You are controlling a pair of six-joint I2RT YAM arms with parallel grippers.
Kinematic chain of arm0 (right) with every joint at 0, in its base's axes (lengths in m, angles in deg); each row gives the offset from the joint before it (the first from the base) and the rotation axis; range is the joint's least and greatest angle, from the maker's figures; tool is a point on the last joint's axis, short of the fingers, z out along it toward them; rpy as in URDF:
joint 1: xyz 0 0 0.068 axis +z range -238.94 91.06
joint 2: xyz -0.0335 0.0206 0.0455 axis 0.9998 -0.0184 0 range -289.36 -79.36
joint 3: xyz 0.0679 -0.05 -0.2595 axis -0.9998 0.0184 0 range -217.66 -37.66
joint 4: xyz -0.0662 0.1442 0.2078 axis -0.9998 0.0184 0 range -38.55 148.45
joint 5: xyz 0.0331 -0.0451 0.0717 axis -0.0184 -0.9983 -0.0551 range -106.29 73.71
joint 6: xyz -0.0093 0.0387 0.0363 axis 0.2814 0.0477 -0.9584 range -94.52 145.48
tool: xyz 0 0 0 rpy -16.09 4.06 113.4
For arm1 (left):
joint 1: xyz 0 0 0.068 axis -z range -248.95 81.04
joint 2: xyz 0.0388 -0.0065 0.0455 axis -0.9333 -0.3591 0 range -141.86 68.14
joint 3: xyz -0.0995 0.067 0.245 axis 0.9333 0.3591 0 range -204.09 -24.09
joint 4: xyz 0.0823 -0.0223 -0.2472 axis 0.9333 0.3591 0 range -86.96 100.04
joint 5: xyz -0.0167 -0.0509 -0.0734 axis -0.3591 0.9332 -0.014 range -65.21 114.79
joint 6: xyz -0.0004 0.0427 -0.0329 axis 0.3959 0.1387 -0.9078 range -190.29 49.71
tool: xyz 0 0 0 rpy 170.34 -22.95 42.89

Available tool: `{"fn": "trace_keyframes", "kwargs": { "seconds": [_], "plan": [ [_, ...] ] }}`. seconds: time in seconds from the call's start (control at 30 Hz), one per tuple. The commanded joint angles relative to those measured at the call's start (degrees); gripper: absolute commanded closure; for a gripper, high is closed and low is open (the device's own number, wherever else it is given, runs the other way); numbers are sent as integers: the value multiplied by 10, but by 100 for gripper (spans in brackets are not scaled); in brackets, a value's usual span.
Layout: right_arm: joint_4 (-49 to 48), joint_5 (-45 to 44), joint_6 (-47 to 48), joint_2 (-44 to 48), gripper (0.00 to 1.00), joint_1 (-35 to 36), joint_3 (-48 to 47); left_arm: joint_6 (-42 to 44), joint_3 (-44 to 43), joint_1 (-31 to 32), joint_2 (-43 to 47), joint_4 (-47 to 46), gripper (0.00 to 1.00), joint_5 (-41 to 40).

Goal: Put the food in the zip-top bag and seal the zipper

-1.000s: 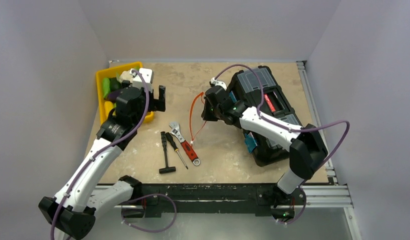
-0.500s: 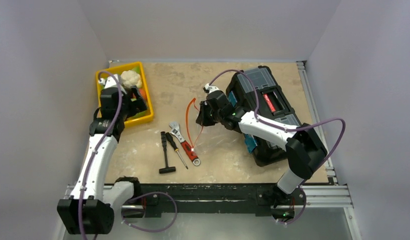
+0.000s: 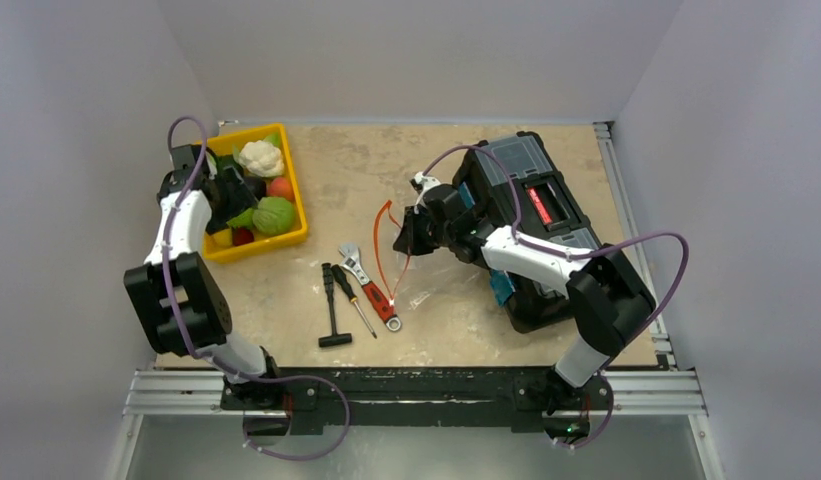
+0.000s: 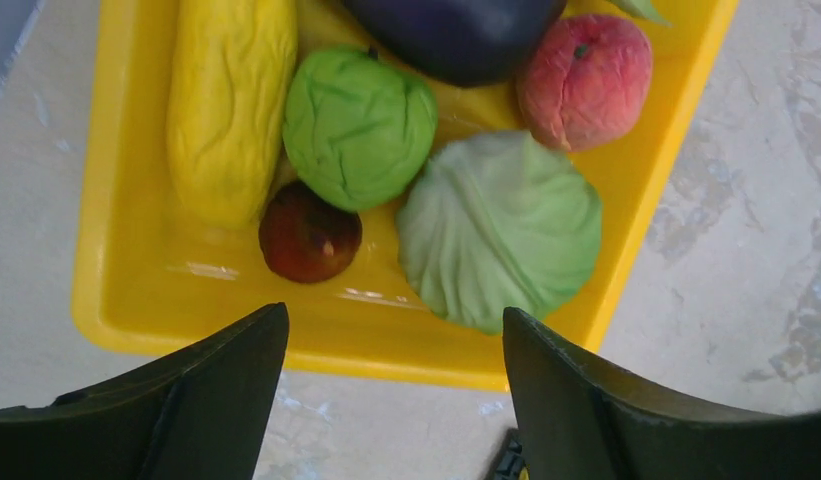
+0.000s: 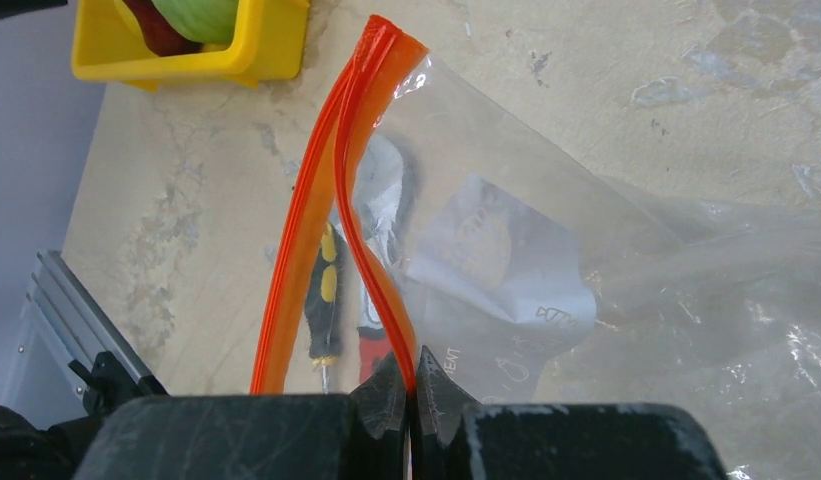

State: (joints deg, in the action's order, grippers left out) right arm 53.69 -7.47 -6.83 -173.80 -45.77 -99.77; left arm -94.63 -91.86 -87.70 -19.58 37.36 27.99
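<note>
Food (image 4: 358, 125) lies in the yellow tray (image 4: 116, 300), none bagged yet; left pincer (image 4: 391, 322) hovers over the tray's near rim, jaws wide and empty. Zip-top bag (image 5: 546, 250) is held up well right of the tray, right pincer (image 5: 414, 385) clamped tight on its zipper (image 5: 331, 160). Judged step: first pick; next, lowering onto one piece.

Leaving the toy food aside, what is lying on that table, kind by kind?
Hand tools: 3 (red-handled wrench, screwdriver, black T-handle tool)
Clear zip-top bag: 1
Yellow tray: 1
Black toolbox: 1
Total: 6
</note>
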Motion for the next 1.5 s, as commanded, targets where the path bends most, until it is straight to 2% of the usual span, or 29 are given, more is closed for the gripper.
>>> {"fn": "trace_keyframes", "kwargs": {
  "seconds": [0.0,0.13,0.37,0.53,0.73,0.87,1.07,1.13,1.23,1.37,1.43,1.47],
  "plan": [
    [-40,36,9,-7,100,-15,5,58,-89,-1,-58,25,27,-30],
    [-38,54,9,-18,100,-21,1,77,-126,0,-112,47,44,-53],
    [-41,59,9,-21,100,-26,2,79,-112,9,-131,45,46,-96],
    [-46,77,9,-23,100,-27,4,74,-135,8,-173,64,53,-74],
    [-54,91,3,-31,100,-27,4,73,-133,9,-180,56,57,-63],
    [-54,103,2,-40,100,-27,1,71,-135,10,-187,61,64,-66],
    [-57,106,1,-39,100,-27,2,78,-137,42,-192,79,59,-125],
    [-57,107,1,-40,100,-27,2,80,-137,53,-193,83,61,-142],
    [-58,111,-1,-41,100,-27,2,77,-138,56,-192,85,68,-151],
    [-57,113,-2,-40,100,-27,-1,81,-137,56,-189,84,91,-164],
    [-54,109,-1,-38,100,-27,-3,78,-136,56,-180,85,100,-168],
    [-51,107,-1,-38,100,-27,-5,76,-135,56,-174,88,100,-171]
  ]
}}
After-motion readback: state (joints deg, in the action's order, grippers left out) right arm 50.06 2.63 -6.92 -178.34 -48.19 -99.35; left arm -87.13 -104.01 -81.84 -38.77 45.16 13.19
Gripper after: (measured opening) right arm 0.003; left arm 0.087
